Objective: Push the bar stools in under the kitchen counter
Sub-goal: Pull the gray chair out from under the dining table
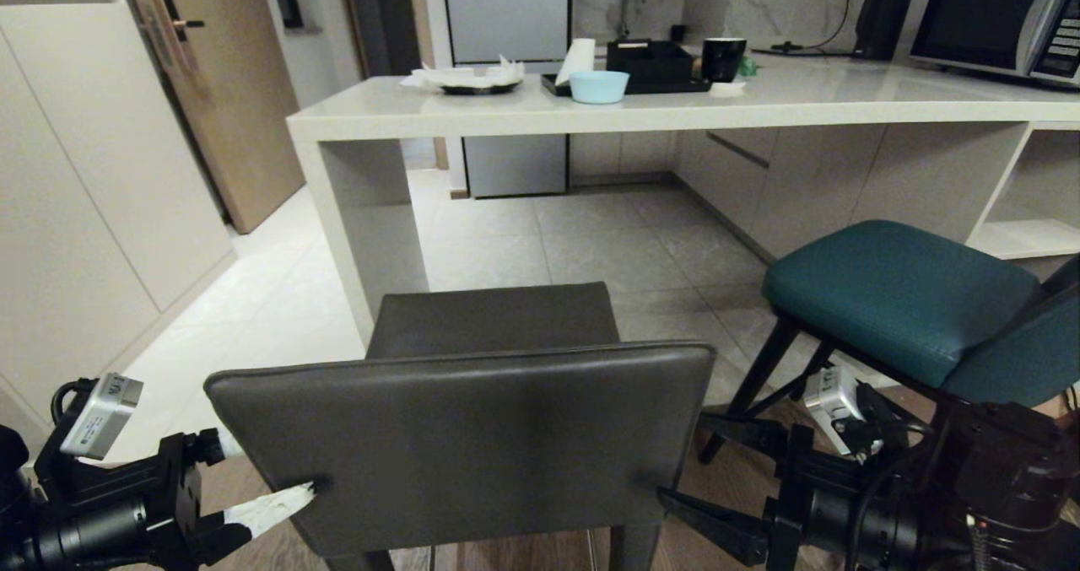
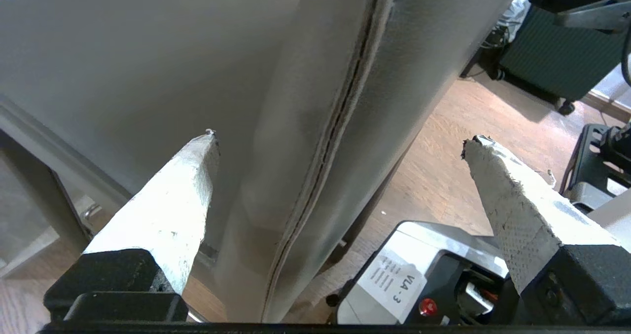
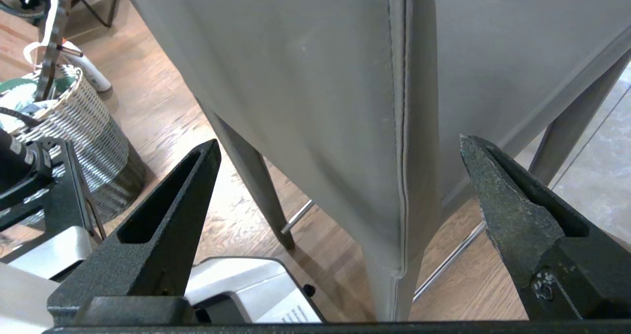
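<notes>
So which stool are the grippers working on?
Start at the long white counter. On the floor before it stand two stools; it is the dark grey stool, nearest the camera, boxy with a flat rectangular back, unlike the curved teal stool to its right.

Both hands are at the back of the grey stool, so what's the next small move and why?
Probably ease both hands forward together. The open left hand and open right hand straddle the backrest edges of the grey stool, which stands short of the kitchen counter, so an even push should keep it straight.

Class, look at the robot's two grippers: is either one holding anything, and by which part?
Nothing is held. The left gripper and right gripper stand open, each straddling a side edge of the grey stool's backrest.
</notes>
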